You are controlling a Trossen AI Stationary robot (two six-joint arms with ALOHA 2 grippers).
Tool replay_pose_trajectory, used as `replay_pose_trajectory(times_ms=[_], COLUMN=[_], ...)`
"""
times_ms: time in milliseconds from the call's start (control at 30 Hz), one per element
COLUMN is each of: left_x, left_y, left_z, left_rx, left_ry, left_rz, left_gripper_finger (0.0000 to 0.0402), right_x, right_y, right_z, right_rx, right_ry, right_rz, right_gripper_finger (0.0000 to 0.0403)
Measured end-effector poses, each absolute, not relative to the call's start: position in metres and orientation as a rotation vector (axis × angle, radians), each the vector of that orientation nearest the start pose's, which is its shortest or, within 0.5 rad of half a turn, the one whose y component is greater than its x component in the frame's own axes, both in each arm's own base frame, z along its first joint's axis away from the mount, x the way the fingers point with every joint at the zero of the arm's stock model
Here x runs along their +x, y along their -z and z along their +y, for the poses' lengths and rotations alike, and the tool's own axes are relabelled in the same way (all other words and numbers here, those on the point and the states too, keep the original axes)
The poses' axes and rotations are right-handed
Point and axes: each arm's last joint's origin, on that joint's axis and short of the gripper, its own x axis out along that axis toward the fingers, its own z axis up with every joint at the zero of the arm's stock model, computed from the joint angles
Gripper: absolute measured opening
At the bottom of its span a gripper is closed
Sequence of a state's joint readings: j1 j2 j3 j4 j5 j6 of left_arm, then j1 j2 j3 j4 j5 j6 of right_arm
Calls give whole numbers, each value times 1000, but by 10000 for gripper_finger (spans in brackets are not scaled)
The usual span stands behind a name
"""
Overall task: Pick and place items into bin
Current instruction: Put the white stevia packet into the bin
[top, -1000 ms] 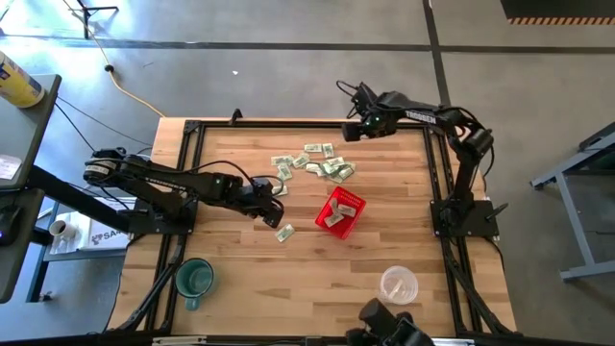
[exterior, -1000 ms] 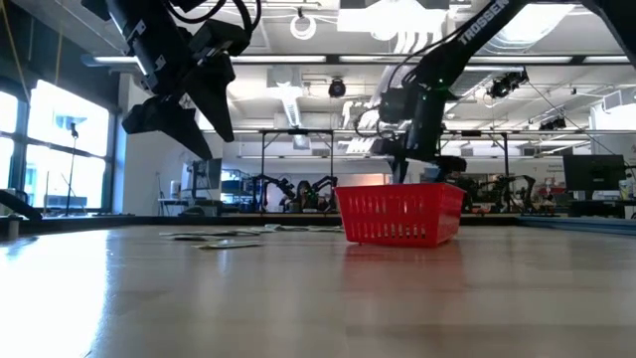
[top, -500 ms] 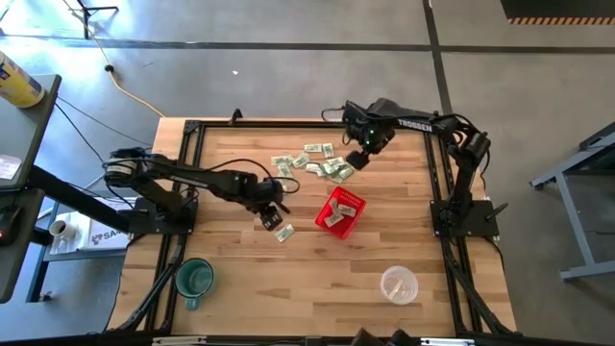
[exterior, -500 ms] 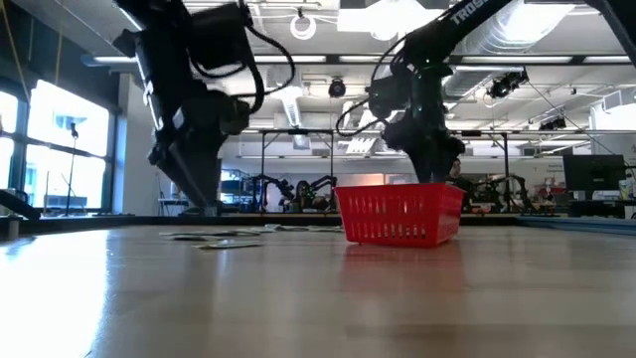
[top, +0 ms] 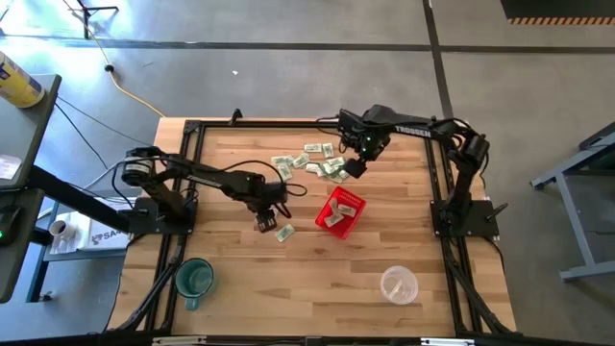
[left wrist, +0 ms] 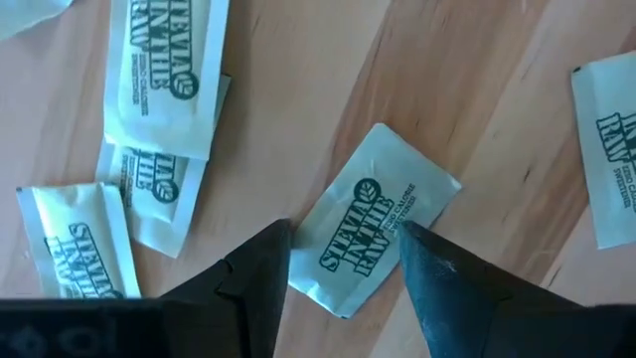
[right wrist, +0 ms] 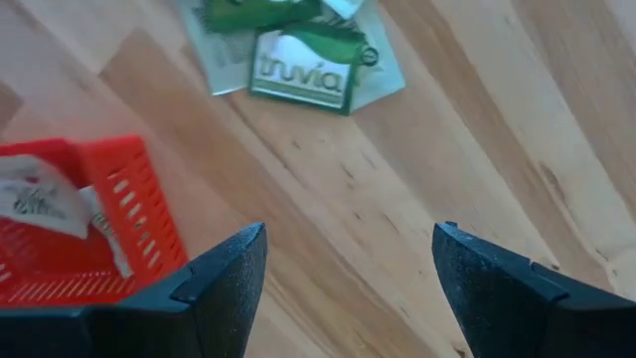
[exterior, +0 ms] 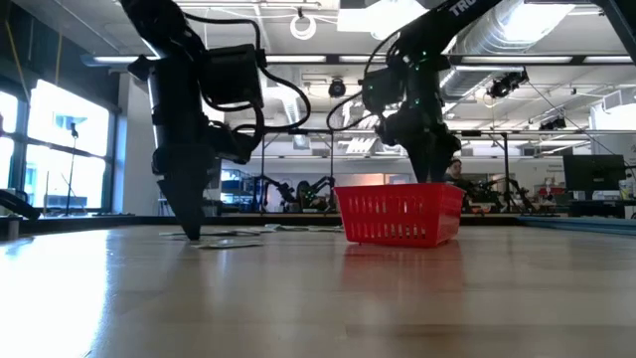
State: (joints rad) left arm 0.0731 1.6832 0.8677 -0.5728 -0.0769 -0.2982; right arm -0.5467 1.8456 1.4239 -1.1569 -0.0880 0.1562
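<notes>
Bare wood (right wrist: 397, 229) between open right pincer (right wrist: 343, 273) fingers.

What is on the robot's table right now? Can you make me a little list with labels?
basket: red basket, a few packets already inside
packets: sweetener packets scattered on the wood beyond the basket
left hand: left hand open, low over one packet
right hand: right hand open, above the table between the scattered packets and the basket
other things: green mug, clear cup
</notes>
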Motion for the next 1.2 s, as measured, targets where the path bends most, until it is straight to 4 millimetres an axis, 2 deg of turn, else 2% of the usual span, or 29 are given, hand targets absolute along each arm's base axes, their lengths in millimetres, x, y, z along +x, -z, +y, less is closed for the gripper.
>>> replay_pose_trajectory(times_ms=[133,333,400,500,600,733,800,900,1000,1133,1200], left_x=[279,281,285,301,328,361,378,401,420,440,441], left_y=[-132,-134,-138,-155,-192,-233,-244,-237,-221,-203,-204], left_z=[22,23,23,23,24,25,26,30,34,38,38], left_rx=[-234,-231,-243,-257,-216,-117,-56,-40,-76,-76,-119], left_ry=[-320,-322,-310,-277,-204,-62,-14,40,101,0,-48], left_rz=[1358,1338,1340,1283,1112,879,802,817,859,930,985], left_gripper_finger=[181,54,34,35,57,51,37,37,42,106,145], right_x=[291,276,267,247,225,200,192,187,188,194,197], right_y=[-234,-282,-301,-328,-349,-366,-370,-373,-373,-371,-370], right_z=[-160,-133,-124,-106,-90,-73,-67,-60,-54,-46,-42], right_rx=[561,465,451,452,471,473,482,489,487,472,459], right_ry=[470,554,598,650,718,840,890,904,886,853,834], right_rz=[1448,1297,1231,1136,1062,990,966,948,945,958,971], right_gripper_finger=[275,259,253,245,239,237,236,236,236,236,236])
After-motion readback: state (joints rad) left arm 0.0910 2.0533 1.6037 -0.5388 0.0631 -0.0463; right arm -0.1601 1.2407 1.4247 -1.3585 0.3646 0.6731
